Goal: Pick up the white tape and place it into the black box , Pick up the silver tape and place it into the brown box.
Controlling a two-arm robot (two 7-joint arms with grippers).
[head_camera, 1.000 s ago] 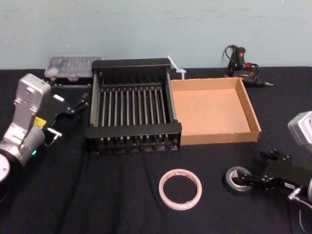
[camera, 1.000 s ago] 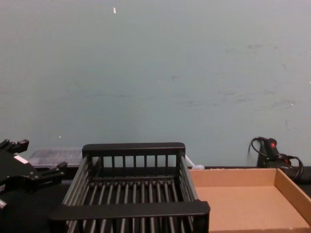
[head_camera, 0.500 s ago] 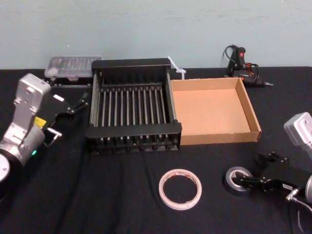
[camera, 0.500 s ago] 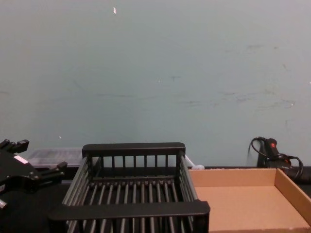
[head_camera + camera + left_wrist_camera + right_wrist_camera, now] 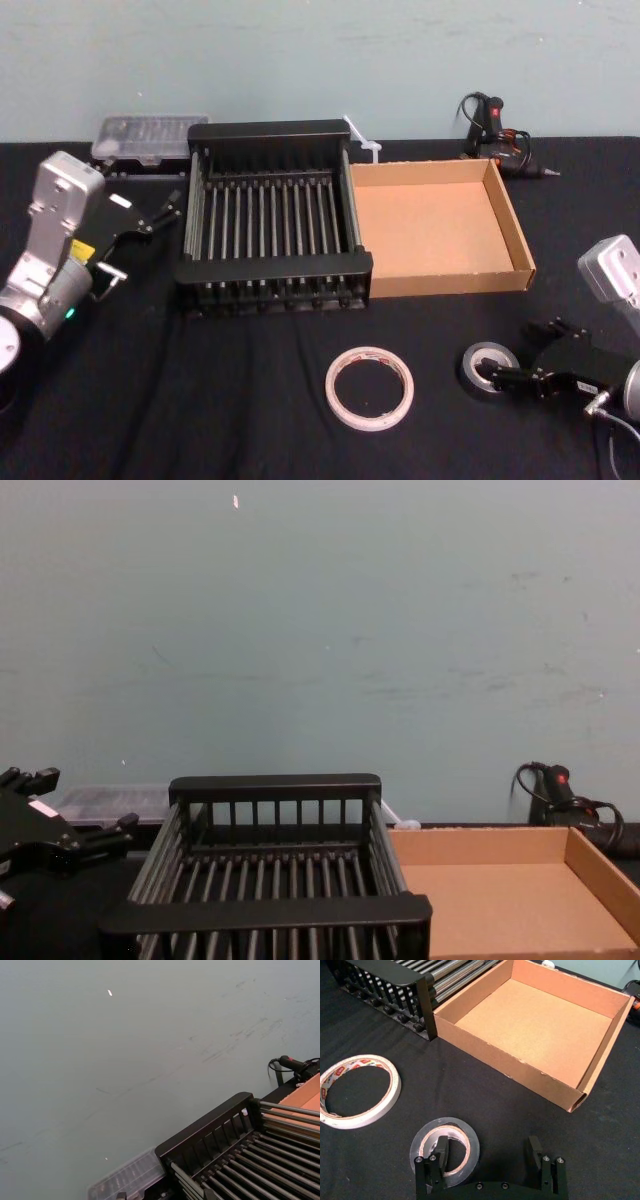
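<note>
The white tape point(image 5: 369, 388) point(image 5: 390, 1091) lies flat on the black cloth in front of the black box point(image 5: 270, 131) point(image 5: 385, 980) point(image 5: 272, 788). The silver tape point(image 5: 481, 357) point(image 5: 468, 1141) lies flat to its right, in front of the brown box point(image 5: 450, 279) point(image 5: 535, 1020) point(image 5: 500, 900). My right gripper point(image 5: 520, 353) point(image 5: 487, 1152) is open and low at the silver tape. One finger point(image 5: 441, 1151) is over the roll's centre hole, the other point(image 5: 535, 1150) stands clear of its outer side. My left gripper point(image 5: 158, 211) point(image 5: 75, 805) hangs open left of the black box, holding nothing.
A clear plastic case point(image 5: 150, 135) point(image 5: 130, 1175) sits behind the black box at the back left. A black glue gun point(image 5: 495, 125) point(image 5: 560, 790) with its cable lies at the back right. The two boxes stand side by side, touching.
My right arm has shifted slightly, its wrist swinging a little left and lower at the silver tape. Both tapes, both boxes and the left arm stay put.
</note>
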